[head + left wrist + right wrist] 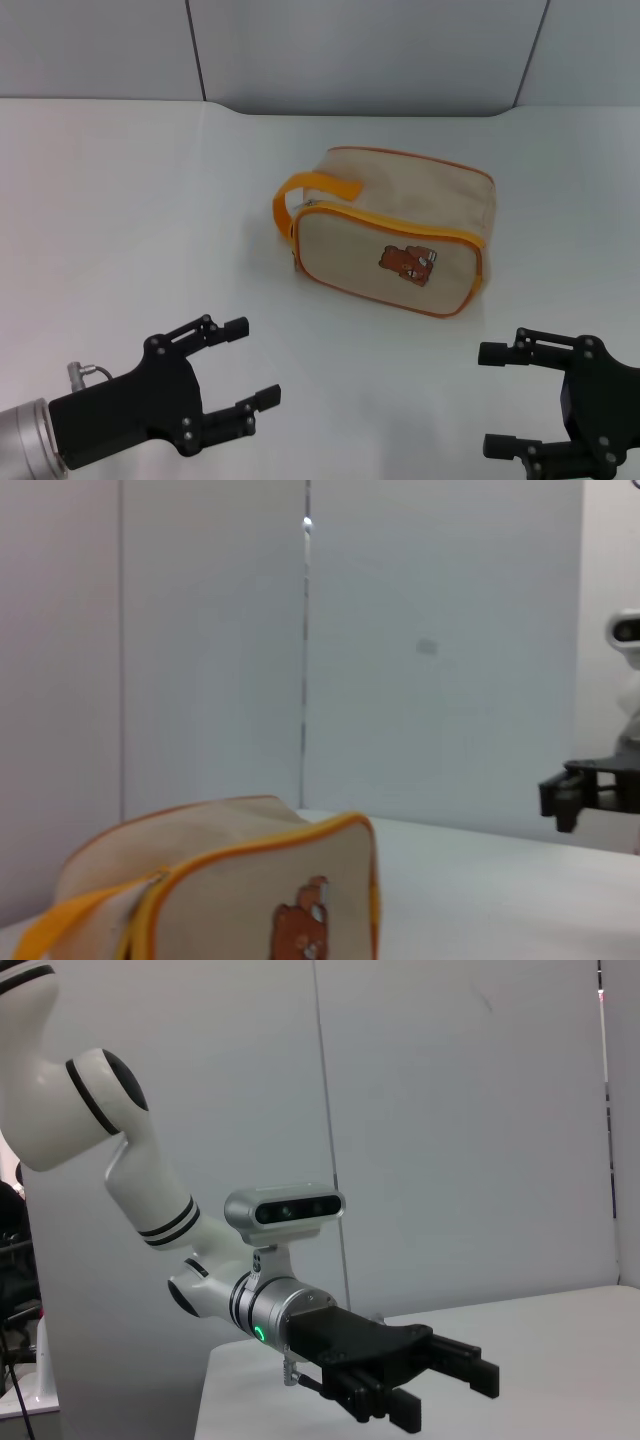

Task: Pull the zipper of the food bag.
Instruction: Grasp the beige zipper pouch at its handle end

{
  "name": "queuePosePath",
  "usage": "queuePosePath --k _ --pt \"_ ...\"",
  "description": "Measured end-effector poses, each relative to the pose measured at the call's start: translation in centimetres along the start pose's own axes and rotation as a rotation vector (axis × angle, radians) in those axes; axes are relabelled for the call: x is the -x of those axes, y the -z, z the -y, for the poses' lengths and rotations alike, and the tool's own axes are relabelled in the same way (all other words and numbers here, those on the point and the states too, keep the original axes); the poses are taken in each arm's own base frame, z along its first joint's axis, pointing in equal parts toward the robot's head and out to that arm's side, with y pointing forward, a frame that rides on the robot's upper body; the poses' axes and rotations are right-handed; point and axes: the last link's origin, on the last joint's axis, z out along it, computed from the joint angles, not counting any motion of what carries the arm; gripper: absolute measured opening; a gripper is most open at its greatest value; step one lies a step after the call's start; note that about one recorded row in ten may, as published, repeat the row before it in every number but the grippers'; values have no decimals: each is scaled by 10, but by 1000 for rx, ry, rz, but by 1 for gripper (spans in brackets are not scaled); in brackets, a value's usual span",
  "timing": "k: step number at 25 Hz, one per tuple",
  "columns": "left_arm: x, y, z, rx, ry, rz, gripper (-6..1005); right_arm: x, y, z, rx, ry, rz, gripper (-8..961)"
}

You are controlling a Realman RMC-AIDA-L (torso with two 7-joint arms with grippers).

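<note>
Ahead of both claws, well apart from either: the food bag [395, 228], untouched; I read this as the approach step, not yet begun.

Left gripper [240, 365] hovers low with fingers spread, nothing between them; right gripper [500, 398] likewise spread and empty. The zipper [385, 216] runs along the orange-trimmed top edge, its end toward the orange handle [300, 190], nearer my left claw. I cannot make out the pull tab. Next move, in my judgement: one claw steadies the bag, the other finds the tab.
</note>
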Motion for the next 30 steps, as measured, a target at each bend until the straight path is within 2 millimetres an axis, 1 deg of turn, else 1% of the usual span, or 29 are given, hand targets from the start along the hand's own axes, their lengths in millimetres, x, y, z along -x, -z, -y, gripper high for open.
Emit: queuePosePath --k 6,11,12,13,14,16,17,18,19,22,23,24,25,26,30 --pt "-2 -1 2 -16 -1 -15 790 2 0 2 -10 7 7 819" --pt "-2 -10 6 -72 -20 -38 782 4 0 3 -21 15 27 820" --pt "-2 -13 7 -102 -30 -51 781 5 1 3 -28 19 36 820" --pt "-1 -24 11 -181 -37 -80 779 5 1 2 -34 22 44 820" --pt "-1 -24 11 -181 -37 -80 778 5 1 2 -34 22 44 820" --pt "0 -36 18 -274 -27 -94 775 5 1 2 -35 22 46 820" --pt "2 -43 20 -314 -23 -92 773 5 1 2 -36 21 46 820" --pt "4 -55 23 -361 -31 -74 772 4 1 1 -38 19 46 819" --pt "4 -55 23 -361 -31 -74 770 4 1 1 -38 19 46 819" --pt "4 -75 26 -387 -42 -43 765 3 2 -1 -41 17 48 819" --pt "5 -88 29 -388 -38 -7 764 3 1 -1 -42 16 49 819" --pt "5 -88 29 -388 -38 -7 762 3 1 -1 -42 16 49 819" --pt "7 -98 33 -393 -30 37 761 2 1 -1 -43 16 49 819" --pt "7 -98 33 -393 -30 37 759 2 1 -1 -43 16 49 820" --pt "5 -109 39 -425 -34 68 753 1 2 -3 -46 12 49 820"
